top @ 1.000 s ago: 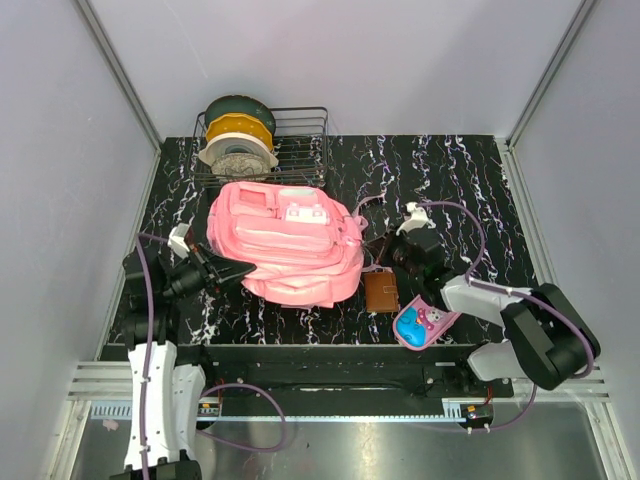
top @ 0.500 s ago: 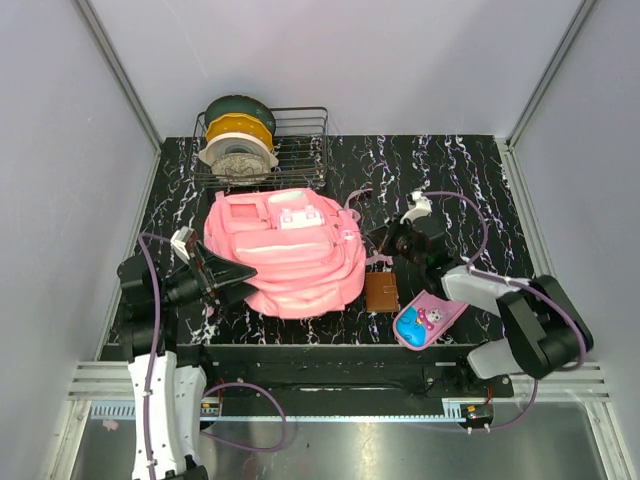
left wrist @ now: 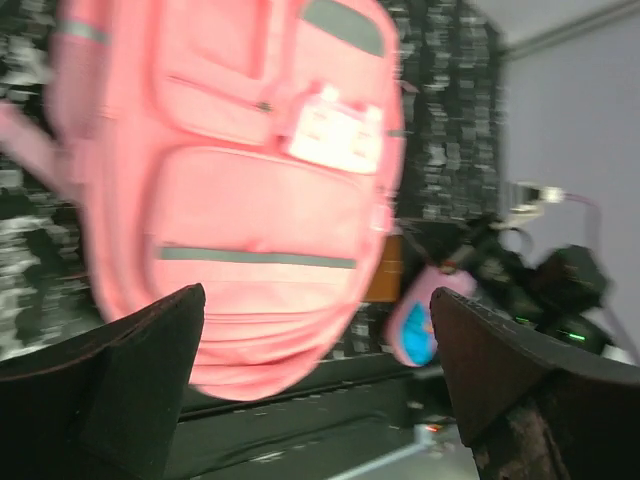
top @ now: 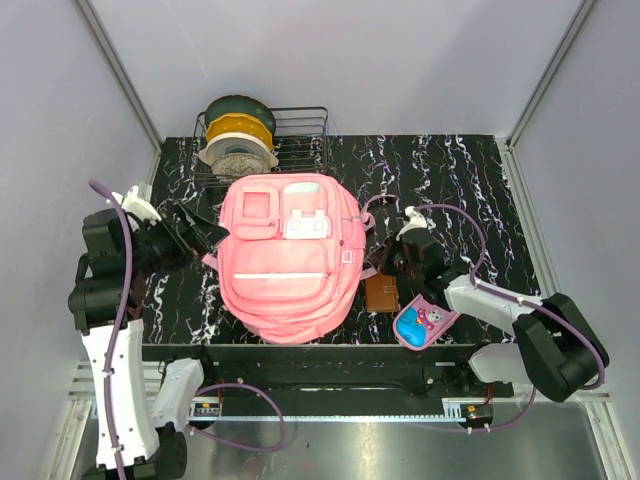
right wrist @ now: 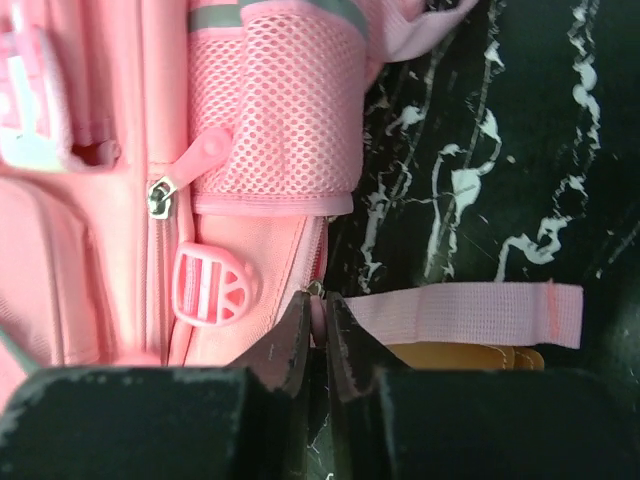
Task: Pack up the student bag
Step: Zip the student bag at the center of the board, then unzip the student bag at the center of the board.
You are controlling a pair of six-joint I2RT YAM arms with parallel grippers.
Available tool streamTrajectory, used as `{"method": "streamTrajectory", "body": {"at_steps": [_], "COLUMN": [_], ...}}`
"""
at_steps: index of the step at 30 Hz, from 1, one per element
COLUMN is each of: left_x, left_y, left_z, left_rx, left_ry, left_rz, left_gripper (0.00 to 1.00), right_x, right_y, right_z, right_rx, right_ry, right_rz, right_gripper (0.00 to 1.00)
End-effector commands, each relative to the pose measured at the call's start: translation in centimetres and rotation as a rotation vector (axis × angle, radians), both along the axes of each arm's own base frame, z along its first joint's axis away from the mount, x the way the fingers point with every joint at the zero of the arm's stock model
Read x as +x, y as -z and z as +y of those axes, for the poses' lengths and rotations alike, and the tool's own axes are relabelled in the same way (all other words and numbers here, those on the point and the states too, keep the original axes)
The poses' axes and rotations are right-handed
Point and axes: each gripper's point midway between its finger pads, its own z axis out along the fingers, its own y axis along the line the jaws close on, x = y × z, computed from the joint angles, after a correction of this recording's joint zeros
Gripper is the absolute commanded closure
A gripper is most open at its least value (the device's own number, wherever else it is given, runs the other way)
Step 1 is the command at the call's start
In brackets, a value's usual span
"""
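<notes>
Student bag [top: 288,255]: pink, lying flat with its front pockets and white patch facing up on the bench [top: 470,180], between the two grippers and filling the space from one to the other.
Left gripper [top: 205,232]: released, fingers spread wide apart; the bag's upper left edge is just beside its tips. In the left wrist view [left wrist: 315,300] the bag lies ahead of the open fingers, blurred.
Right gripper [top: 385,263]: clenched, jaws almost together at the bag's right side. In the right wrist view [right wrist: 318,318] a pink zipper pull sits between the fingertips.
Strap: runs flat across the bench, out to the right of the right gripper's tips.
Mesh pocket [right wrist: 290,100]: on the bag's side, ahead of the right gripper's tips.
Buckle [right wrist: 212,285]: round, pink, just left of those tips.
Wallet [top: 381,292]: brown, just beside the right gripper on its near side, partly under the strap.
Pencil case [top: 422,324]: pink and blue, near the right gripper, beyond the wallet toward the bench's front edge.
Wire rack [top: 300,150]: well beyond the left gripper at the back of the bench, holding plates and bowls.
</notes>
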Motion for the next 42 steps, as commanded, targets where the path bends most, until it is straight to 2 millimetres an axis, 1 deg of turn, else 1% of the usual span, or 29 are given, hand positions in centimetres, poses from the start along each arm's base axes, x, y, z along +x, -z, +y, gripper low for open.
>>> {"method": "streamTrajectory", "body": {"at_steps": [1,2,3,4,5,6,7,8,10,11,12,14,16,17,19,20,23,24,25,26,28,29,30,31,32,33,35,38,42], "left_x": [-1.7,-1.3,-0.7,-0.4,-0.3,0.3,0.6,0.7,1.4,1.4,1.8,2.0,2.4,2.5,2.8,2.9,2.7,2.7,2.5,2.5,2.5,2.4,2.6,2.4,2.4,2.5,2.5,2.5,2.6], "left_y": [3.7,4.2,3.8,4.0,5.0,4.4,4.5,5.2,5.5,6.3,6.8,8.3,8.7,9.4,9.6,10.4,11.9,12.6,13.2,13.6,14.4,14.8,15.0,15.6,15.8,16.0,16.4,17.0,17.8], "left_z": [5.4,4.7,3.2,2.6,2.0,1.3,1.1,0.9,0.7,0.1,0.3,-0.5,-1.7,-2.0,-2.6,-2.7,-2.5,-1.8,-1.4,-1.0,-0.3,-0.1,0.2,0.3,0.4,0.8,0.8,0.9,0.5], "left_rx": [0.374,0.331,0.270,0.242,0.200,0.169,0.150,0.140,0.138,0.142,0.167,0.181,0.179,0.175,0.157,0.153,0.186,0.220,0.234,0.243,0.254,0.255,0.261,0.259,0.264,0.274,0.273,0.269,0.236], "left_ry": [-0.112,-0.083,-0.016,0.006,0.021,0.051,0.045,0.050,0.058,0.086,0.072,0.098,0.138,0.145,0.165,0.171,0.178,0.147,0.128,0.104,0.051,0.034,0.010,0.001,-0.007,-0.026,-0.032,-0.042,-0.048], "left_rz": [0.147,0.151,0.113,0.111,0.128,0.076,0.071,0.081,0.069,0.096,0.105,0.144,0.134,0.149,0.134,0.152,0.182,0.201,0.213,0.223,0.229,0.232,0.227,0.235,0.238,0.238,0.248,0.256,0.260], "left_gripper": [0.01,0.01,0.01,0.01,0.01,0.01,0.01,0.01,0.01,0.01,0.01,0.01,0.01,0.01,0.01,0.01,0.01,0.01,0.01,0.01,0.01,0.01,0.01,0.01,0.01,0.01,0.01,0.01,0.01], "right_x": [1.4,1.2,1.1,1.2,0.4,0.2,0.1,-0.4,-0.7,-1.3,-1.5,-2.6,-3.9,-3.5,-3.7,-3.4,-1.5,-0.6,0.4,1.1,2.9,3.6,4.3,4.6,5.0,5.7,6.1,5.9,5.7], "right_y": [0.3,0.2,0.0,-0.7,-0.6,-1.8,-2.6,-2.1,-4.0,-4.3,-5.7,-8.1,-8.3,-7.7,-7.1,-6.1,-6.5,-7.3,-7.1,-6.2,-6.7,-5.6,-6.3,-6.1,-4.8,-5.3,-4.6,-3.4,-2.9], "right_z": [-1.3,-0.9,-0.6,-0.5,-0.4,-0.6,-0.8,-2.0,-2.9,-2.9,-2.4,0.3,2.8,3.5,4.3,4.2,4.2,4.5,4.1,4.1,4.1,4.2,4.6,4.9,4.9,5.1,5.5,4.8,4.6], "right_rx": [-0.012,-0.009,-0.008,-0.015,-0.024,-0.014,-0.021,-0.065,-0.072,-0.071,-0.035,0.074,0.137,0.141,0.124,0.101,0.083,0.078,0.049,0.024,0.013,0.009,0.035,0.045,0.037,0.059,0.075,0.077,0.085], "right_ry": [0.126,0.098,0.077,0.062,0.035,0.036,0.037,0.070,0.096,0.082,0.061,-0.086,-0.236,-0.269,-0.341,-0.330,-0.275,-0.271,-0.231,-0.219,-0.183,-0.171,-0.168,-0.169,-0.148,-0.122,-0.105,-0.029,0.042], "right_rz": [0.019,0.025,0.026,0.009,0.034,0.015,0.005,0.037,0.010,0.021,-0.002,-0.025,0.011,0.020,0.015,0.042,0.011,-0.013,-0.017,0.002,-0.014,0.021,0.023,0.038,0.083,0.099,0.135,0.225,0.311], "right_gripper": [0.83,0.79,0.70,0.55,0.49,0.43,0.33,0.31,0.26,0.26,0.27,0.29,0.31,0.33,0.36,0.37,0.37,0.39,0.40,0.41,0.48,0.51,0.52,0.53,0.54,0.54,0.53,0.52,0.54]}}
